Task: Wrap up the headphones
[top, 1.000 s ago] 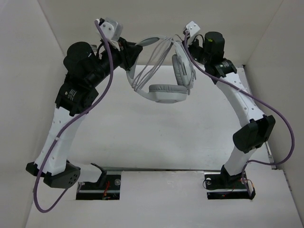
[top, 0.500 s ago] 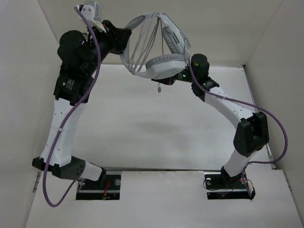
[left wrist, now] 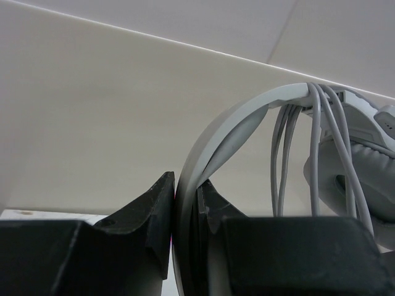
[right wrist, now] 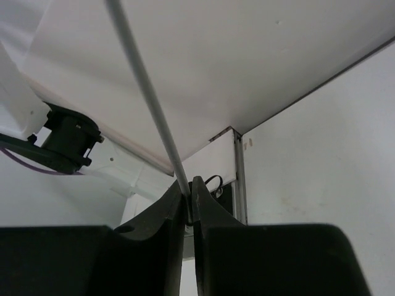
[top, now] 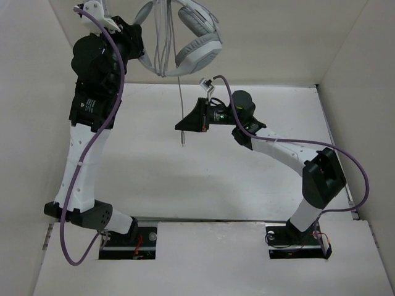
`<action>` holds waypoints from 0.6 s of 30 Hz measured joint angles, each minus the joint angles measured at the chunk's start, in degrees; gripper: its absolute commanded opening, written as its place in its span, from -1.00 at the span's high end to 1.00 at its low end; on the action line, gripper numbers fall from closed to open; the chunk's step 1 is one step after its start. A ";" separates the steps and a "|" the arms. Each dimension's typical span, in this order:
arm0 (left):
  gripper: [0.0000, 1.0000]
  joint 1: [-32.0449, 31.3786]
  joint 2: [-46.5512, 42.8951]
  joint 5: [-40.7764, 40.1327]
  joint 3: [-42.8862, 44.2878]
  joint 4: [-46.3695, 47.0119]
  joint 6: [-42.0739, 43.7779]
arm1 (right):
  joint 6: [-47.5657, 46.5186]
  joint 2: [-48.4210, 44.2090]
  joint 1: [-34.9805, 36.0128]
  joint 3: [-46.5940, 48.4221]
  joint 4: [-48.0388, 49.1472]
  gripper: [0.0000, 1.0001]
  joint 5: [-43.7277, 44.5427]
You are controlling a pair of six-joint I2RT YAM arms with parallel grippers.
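The white headphones (top: 196, 38) hang high at the back, carried by my left gripper (top: 139, 48), which is shut on the curved headband (left wrist: 247, 117). In the left wrist view that gripper (left wrist: 186, 206) pinches the band, with several grey cord loops (left wrist: 281, 160) draped over it beside a grey ear cup (left wrist: 364, 179). One strand of the cord (top: 179, 92) drops straight down to my right gripper (top: 181, 127), shut on it just above the plug (top: 183, 142). In the right wrist view the right gripper (right wrist: 189, 198) clamps the thin cord (right wrist: 148, 92).
White walls (top: 37, 111) enclose the white table (top: 203, 179) on the left, back and right. Purple cables (top: 358, 179) trail from both arms. The right arm reaches leftward across the middle of the table, high over it.
The left arm has lifted the headphones higher and to the left. The right arm has swung from the headphones down and leftward, now holding the cord end taut below them.
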 measured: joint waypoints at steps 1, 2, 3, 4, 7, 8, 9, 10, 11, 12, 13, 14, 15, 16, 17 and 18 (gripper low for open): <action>1.00 0.04 0.09 -1.27 -0.02 0.11 0.55 | 0.09 -0.02 0.61 0.00 0.37 0.78 -0.02; 1.00 0.02 0.22 -2.27 -0.07 0.07 1.05 | 0.11 -0.02 1.09 0.02 0.79 0.80 -0.15; 1.00 0.00 0.33 -3.39 -0.11 0.09 1.62 | 0.11 -0.02 1.49 0.02 0.96 0.82 -0.20; 1.00 -0.04 0.42 -4.39 -0.26 0.11 2.21 | -0.02 -0.02 1.79 0.09 1.01 0.84 -0.22; 1.00 -0.48 0.83 -7.04 -0.46 0.44 3.96 | -2.38 -0.04 2.38 1.16 -1.11 0.88 -0.33; 1.00 -0.66 1.07 -7.93 -0.46 0.70 4.68 | -3.76 -0.07 2.58 1.88 -2.71 0.90 -0.26; 1.00 -0.70 1.36 -8.94 -0.52 1.09 5.49 | -5.64 -0.13 2.91 2.86 -4.90 0.90 -0.09; 1.00 -0.74 1.53 -9.88 -0.83 1.75 6.27 | -7.63 -0.20 3.26 3.93 -7.21 0.90 0.15; 1.00 -0.74 1.73 -10.64 -1.16 2.19 6.88 | -9.79 -0.35 3.65 5.09 -9.77 0.90 0.50; 1.00 -0.81 1.97 -11.50 -1.55 2.78 7.61 | -12.48 -0.52 4.15 6.51 -12.98 0.90 1.18; 1.00 -1.01 2.21 -12.24 -2.01 3.56 8.26 | -15.74 -0.74 4.90 8.33 -16.65 0.90 2.19; 1.00 -1.25 2.45 -12.96 -2.56 4.20 9.03 | -18.99 -0.94 5.70 10.21 -20.31 0.89 3.50; 1.00 -1.55 2.67 -13.68 -3.21 5.05 9.77 | -21.94 -1.07 6.51 11.82 -23.21 0.88 4.66; 1.00 -1.90 2.86 -14.43 -4.13 5.97 10.71 | -24.81 -1.22 7.37 13.40 -26.08 0.87 5.99; 1.00 -2.23 3.02 -14.99 -4.87 6.82 11.56 | -27.89 -1.42 8.37 14.97 -29.07 0.86 7.52; 1.00 -2.60 3.28 -15.45 -5.79 7.76 12.59 | -30.91 -1.57 9.38 16.55 -32.04 0.86 9.14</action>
